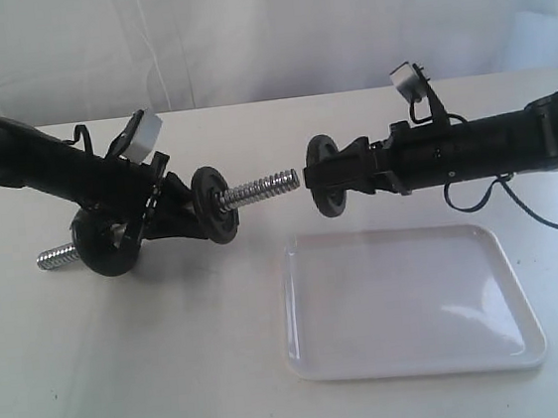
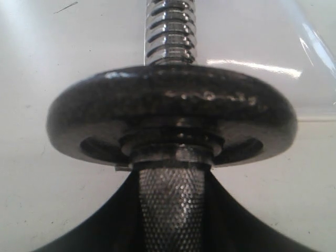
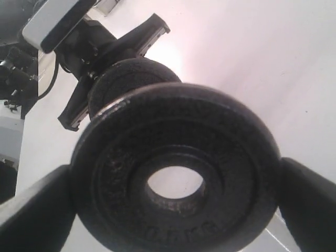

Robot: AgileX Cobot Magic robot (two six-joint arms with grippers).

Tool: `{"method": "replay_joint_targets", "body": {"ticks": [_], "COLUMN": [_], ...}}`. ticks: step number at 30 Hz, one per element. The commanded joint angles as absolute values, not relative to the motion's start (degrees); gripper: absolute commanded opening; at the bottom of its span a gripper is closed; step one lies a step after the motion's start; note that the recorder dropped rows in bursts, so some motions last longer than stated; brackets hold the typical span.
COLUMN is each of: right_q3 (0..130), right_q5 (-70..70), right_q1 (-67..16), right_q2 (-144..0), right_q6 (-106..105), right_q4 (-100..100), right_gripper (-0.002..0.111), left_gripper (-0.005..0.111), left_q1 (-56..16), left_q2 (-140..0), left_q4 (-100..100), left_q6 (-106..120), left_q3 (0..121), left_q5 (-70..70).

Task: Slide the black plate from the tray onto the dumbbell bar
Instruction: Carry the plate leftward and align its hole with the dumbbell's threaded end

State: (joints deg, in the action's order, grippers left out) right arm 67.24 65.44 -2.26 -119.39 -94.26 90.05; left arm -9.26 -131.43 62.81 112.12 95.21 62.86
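The white tray [image 1: 416,370] lies empty at the lower right of the exterior view, on the pale table [image 1: 128,385]. Above it, at mid-frame, the black plate [image 1: 321,170] hangs edge-on in the air, pinched by its rim in the right claw [image 1: 340,175], its face turned toward the threaded tip of the dumbbell bar [image 1: 262,187]. A small gap separates plate and tip. The left claw [image 1: 166,209], reaching in from the left edge, is closed around the bar's knurled middle. One disc [image 1: 215,204] sits on the thread just beside that claw, and a second disc [image 1: 103,245] rides the bar's other end at lower left.

The risk lies in alignment. The bar slopes slightly, so if the plate's hole meets the tip off-centre or at an angle, the rim of the hole could catch on the threads and jam. A push against a jam might twist the bar in its grip or lever the plate loose, dropping it toward the tray.
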Motion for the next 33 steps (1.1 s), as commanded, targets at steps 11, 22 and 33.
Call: {"method": "replay_joint_targets", "body": {"ticks": [11, 22, 33], "right_q3": [77.4, 79.3, 79.3], "right_q5": [70.0, 68.3, 64.7], "right_q1": [-3.6, -6.2, -7.5], "right_q2": [-118.5, -118.8, -119.3], "right_q6": [-77.9, -76.1, -77.0], "right_q4": [79.5, 77.7, 77.9], "right_gripper": [0.0, 0.0, 0.0], "left_gripper": [0.0, 0.0, 0.0], "left_q1": [-9.1, -9.1, -9.1], "left_q2": [-131.3, -131.3, -131.3], "left_q4": [75.1, 75.1, 75.1], "left_q6": [120.8, 120.8, 120.8], "left_q3": [94.7, 94.7, 94.7], "left_q5": [70.0, 70.0, 70.0]}}
